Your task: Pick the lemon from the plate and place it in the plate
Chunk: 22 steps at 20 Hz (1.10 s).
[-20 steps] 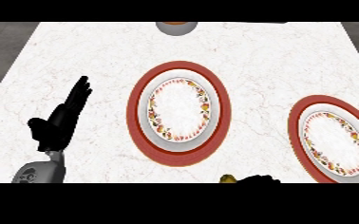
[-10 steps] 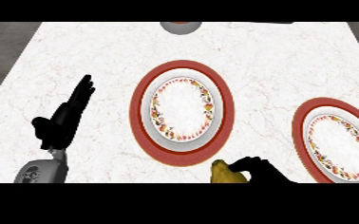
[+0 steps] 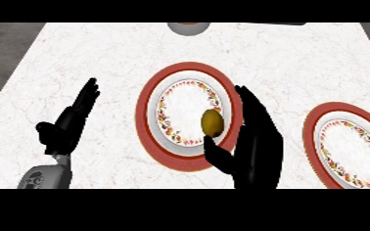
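Placing looks like the step in hand — the right hand (image 3: 253, 147) comes over the middle plate (image 3: 142, 117) from its 5 o'clock rim, fingers and thumb opened to release the lemon (image 3: 211, 122), which lies toward 4 o'clock of the plate's centre. Next, I judge, it needs to draw back from the plate. The left hand (image 3: 69, 125) rests open at 9 o'clock
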{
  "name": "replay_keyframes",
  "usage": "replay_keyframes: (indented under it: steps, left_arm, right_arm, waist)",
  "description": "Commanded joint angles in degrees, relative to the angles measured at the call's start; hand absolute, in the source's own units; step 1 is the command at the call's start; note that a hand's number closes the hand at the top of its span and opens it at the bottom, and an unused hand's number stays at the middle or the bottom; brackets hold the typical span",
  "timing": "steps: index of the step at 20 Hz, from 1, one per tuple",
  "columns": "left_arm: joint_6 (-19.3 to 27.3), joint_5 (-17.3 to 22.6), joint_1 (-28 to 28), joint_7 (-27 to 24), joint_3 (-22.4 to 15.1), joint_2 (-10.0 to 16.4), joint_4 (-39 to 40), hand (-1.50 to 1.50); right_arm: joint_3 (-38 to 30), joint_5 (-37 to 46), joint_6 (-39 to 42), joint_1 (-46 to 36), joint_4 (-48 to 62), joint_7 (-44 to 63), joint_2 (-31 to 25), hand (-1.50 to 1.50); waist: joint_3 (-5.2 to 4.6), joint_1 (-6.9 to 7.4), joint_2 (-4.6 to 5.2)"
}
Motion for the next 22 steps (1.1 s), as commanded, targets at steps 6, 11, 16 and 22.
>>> replay_keyframes:
  steps: [6, 11, 16, 22]
  left_arm:
    - [-0.99, 0.73, 1.11, -0.5, 1.76, 1.71, 1.21, 0.0]
    - [0.58, 0.47, 2.11, 0.44, 1.26, 0.13, -0.56, 0.0]
    - [0.24, 0.69, 4.64, -0.13, 2.23, 0.97, -1.58, 0.0]
    - [0.0, 1.07, 6.28, 2.77, 1.79, 0.72, -6.75, 0.0]
  right_arm:
    - [-6.88, -4.15, -25.29, -10.02, 8.38, 6.28, 1.52, -1.5]
    - [-6.67, -10.1, -36.13, -4.69, 4.19, 1.63, 1.54, -1.5]
    - [-5.62, -18.29, -43.03, 8.34, -1.4, -9.95, -3.21, -1.5]
    - [2.28, -29.16, -50.14, 21.99, -8.25, -23.47, -15.92, -1.5]
  waist:
    - [0.08, -1.63, -0.79]
    - [0.14, -3.07, -1.26]
    - [0.09, -4.13, -1.32]
    - [0.09, -4.12, -1.45]
